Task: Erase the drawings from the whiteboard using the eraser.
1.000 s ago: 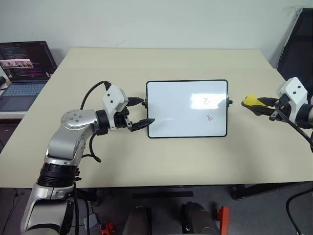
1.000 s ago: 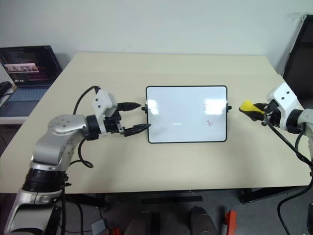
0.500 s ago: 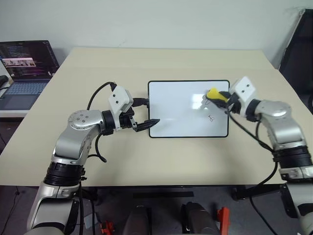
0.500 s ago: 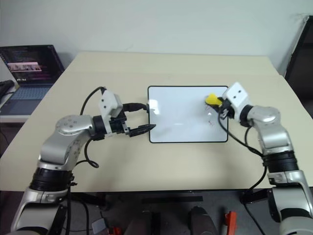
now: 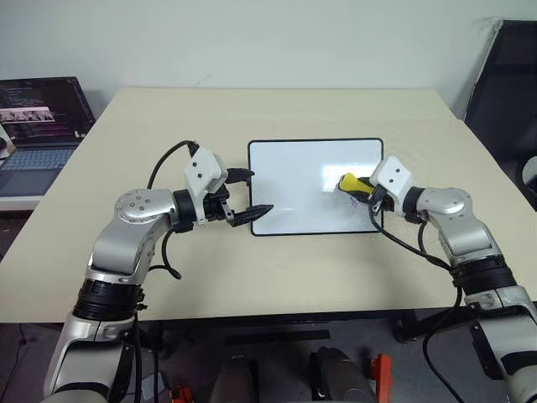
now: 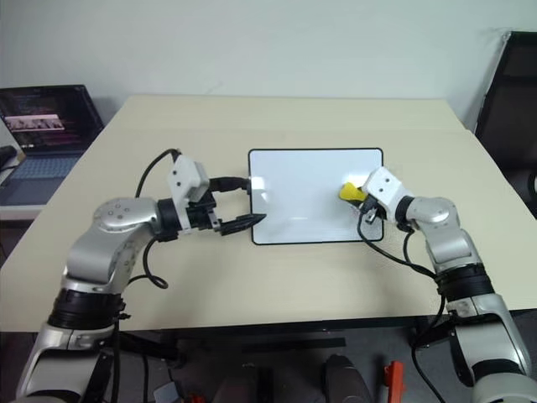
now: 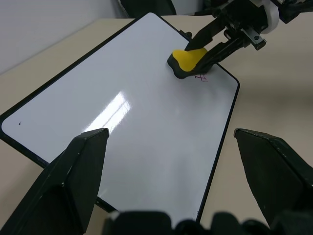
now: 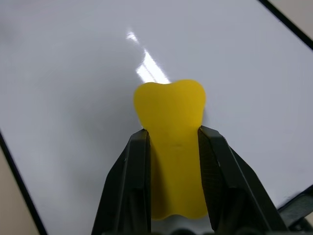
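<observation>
Yellow eraser (image 7: 188, 59) partly covers the drawings (image 7: 201, 77).

Bare table (image 5: 277, 277) rings the whiteboard (image 5: 294, 180); a laptop (image 5: 38, 126) sits far left.

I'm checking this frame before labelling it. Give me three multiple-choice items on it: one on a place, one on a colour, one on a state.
1. Where is the eraser?
A. On the laptop
B. Over the right part of the whiteboard
C. On the bare table beside the board

2. What colour is the eraser's top?
A. Yellow
B. Blue
C. Green

3. How does the left gripper stand?
A. Shut on the eraser
B. Shut on a pen
C. Open at the board's left edge

Answers:
1. B: the head views show it on the white surface near the right edge, by a red drawing.
2. A: the right wrist view shows a yellow block.
3. C: its fingers stand spread; the right gripper clamps the eraser.
</observation>
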Robot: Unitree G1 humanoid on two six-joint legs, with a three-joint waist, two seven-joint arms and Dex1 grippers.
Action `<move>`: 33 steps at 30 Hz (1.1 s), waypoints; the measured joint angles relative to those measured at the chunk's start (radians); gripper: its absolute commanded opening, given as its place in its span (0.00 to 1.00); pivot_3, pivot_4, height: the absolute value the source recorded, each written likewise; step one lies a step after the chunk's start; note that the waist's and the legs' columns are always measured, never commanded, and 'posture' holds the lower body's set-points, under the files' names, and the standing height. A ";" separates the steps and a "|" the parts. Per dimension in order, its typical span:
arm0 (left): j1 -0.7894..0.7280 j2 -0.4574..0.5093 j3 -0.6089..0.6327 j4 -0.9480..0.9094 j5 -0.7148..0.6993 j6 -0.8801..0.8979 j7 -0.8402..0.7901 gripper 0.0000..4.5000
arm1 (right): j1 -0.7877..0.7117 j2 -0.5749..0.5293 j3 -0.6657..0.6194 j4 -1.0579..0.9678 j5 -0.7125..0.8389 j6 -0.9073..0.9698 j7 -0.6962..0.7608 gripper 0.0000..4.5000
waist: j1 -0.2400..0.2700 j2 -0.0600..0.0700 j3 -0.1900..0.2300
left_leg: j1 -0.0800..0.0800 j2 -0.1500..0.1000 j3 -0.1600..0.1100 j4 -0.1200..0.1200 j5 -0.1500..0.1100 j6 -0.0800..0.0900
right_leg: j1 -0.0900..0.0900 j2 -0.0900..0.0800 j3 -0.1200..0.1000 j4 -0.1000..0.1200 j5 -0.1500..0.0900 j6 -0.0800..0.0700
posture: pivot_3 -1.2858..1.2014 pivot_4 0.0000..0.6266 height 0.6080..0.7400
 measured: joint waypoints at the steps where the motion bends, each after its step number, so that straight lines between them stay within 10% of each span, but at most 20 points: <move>1: 0.003 0.001 0.000 0.000 0.000 0.000 0.000 1.00 | -0.004 0.000 0.001 0.007 -0.001 -0.004 -0.002 0.22 | 0.000 0.000 0.000 | 0.002 0.000 0.000 0.000 0.000 0.000 | 0.002 0.000 0.000 0.000 -0.002 -0.003 | 0.52 0.24 1.00; 19: -0.003 0.001 -0.001 0.009 -0.001 -0.005 -0.003 1.00 | 0.031 0.014 -0.026 -0.024 -0.016 -0.009 -0.069 0.22 | -0.001 0.000 0.000 | 0.010 0.000 0.001 -0.002 0.000 0.001 | 0.008 0.000 0.001 -0.002 -0.003 -0.006 | 0.52 0.24 1.00; 33: -0.025 0.012 0.001 0.033 0.005 -0.007 -0.021 1.00 | 0.155 -0.338 -0.304 -0.233 0.154 0.197 0.052 0.22 | 0.013 0.005 0.005 | -0.009 -0.001 0.001 -0.005 -0.002 -0.001 | -0.010 -0.001 0.000 -0.004 -0.002 -0.003 | 0.52 0.24 1.00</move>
